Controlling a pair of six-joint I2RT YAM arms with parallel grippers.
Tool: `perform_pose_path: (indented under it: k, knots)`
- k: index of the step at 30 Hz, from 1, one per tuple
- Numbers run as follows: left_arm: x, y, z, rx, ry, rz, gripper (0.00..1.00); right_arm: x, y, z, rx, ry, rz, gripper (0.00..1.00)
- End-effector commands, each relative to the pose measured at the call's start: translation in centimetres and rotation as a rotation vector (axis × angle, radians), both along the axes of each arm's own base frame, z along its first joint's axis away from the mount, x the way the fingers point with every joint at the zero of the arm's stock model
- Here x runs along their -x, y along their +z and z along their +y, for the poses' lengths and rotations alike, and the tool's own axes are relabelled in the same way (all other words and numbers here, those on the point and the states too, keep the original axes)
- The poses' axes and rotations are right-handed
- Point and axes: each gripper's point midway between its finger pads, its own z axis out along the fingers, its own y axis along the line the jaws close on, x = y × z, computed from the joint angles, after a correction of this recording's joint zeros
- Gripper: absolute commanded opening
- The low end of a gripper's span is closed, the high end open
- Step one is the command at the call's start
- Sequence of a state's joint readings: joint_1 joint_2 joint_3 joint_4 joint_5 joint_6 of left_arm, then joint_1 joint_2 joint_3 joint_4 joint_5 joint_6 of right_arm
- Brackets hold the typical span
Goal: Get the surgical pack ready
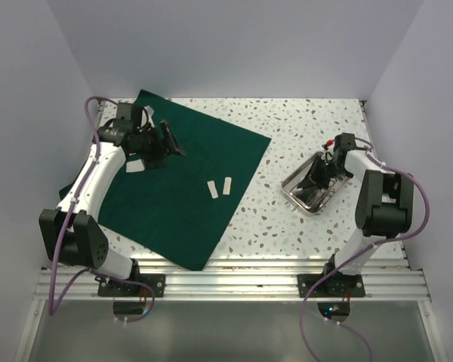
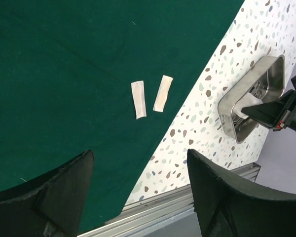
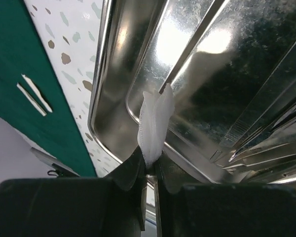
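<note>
- Top view: the green cloth (image 1: 174, 200) lies flat on the table's (image 1: 309, 121) left, turned cornerwise, one corner toward the near edge; two strips (image 1: 212, 189) rest near its right edge, long axes near-to-far; the tray (image 1: 290, 190) sits apart, right.
- Left wrist: the left gripper (image 2: 139, 165) gapes over the cloth, holding nothing.
- Right wrist: plainest here, the right gripper (image 3: 148, 168) pinches a folded strip (image 3: 155, 118) upright in the tray, beside steel tools (image 3: 266, 138).

No readable text, labels or numbers anywhere.
</note>
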State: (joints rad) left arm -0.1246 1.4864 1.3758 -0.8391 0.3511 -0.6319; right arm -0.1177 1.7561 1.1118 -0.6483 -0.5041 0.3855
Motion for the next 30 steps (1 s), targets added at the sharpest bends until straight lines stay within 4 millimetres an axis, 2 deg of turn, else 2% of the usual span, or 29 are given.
perform_pose_path:
  k: [1,3,7,9,11,15,16,18,19,22,23,24,26,29,30]
  knots:
    - [-0.8,-0.4,0.6,-0.035,-0.011,-0.023,0.8,-0.8,0.6,1.1,-0.075,0.022,-0.031,0.11]
    - [-1.0,-0.7,0.8,-0.044,0.0,-0.017,0.8,-0.8,0.2,1.0,-0.07,0.03,-0.023,0.16]
    - [-1.0,-1.7,1.4,-0.076,0.029,0.017,0.81,0.0,-0.9,-0.8,0.051,0.032,0.038,0.24]
    - [-0.9,-2.1,1.6,-0.092,0.043,0.032,0.81,0.3,-1.0,-1.8,0.107,0.029,0.053,0.35]
    - [-0.9,-2.3,1.8,-0.101,0.049,0.036,0.81,1.1,-1.2,-2.7,0.169,0.023,0.085,0.36]
    - [-1.1,-2.1,2.4,-0.129,0.075,0.039,0.81,1.6,0.1,-3.5,0.223,0.004,0.07,0.46]
    - [-1.1,-2.1,2.7,-0.14,0.085,0.044,0.81,1.5,1.0,-3.4,0.219,0.001,0.038,0.48]
    - [-1.2,-2.2,3.7,-0.183,0.135,0.054,0.85,1.6,2.1,-2.7,0.197,0.0,0.024,0.51]
    - [-1.2,-2.2,4.0,-0.199,0.148,0.057,0.94,1.6,2.9,-2.5,0.195,0.0,0.003,0.52]
    - [-1.5,-2.6,5.3,-0.267,0.203,0.082,0.94,1.6,4.8,-0.7,0.204,0.055,-0.029,0.55]
    - [-1.7,-3.0,5.7,-0.287,0.214,0.091,0.94,1.0,6.1,0.0,0.206,0.074,-0.071,0.56]
    - [-1.9,-3.2,6.7,-0.325,0.246,0.095,0.93,1.2,6.7,1.9,0.206,0.132,-0.094,0.57]
    - [-2.7,-3.9,8.0,-0.369,0.266,0.088,0.9,1.1,8.5,4.4,0.195,0.205,-0.152,0.58]
    - [-3.4,-5.1,10.0,-0.416,0.269,0.085,0.82,1.5,10.1,7.0,0.162,0.275,-0.214,0.6]
    - [-3.7,-5.5,10.4,-0.414,0.263,0.08,0.8,1.7,10.3,7.3,0.157,0.284,-0.221,0.6]
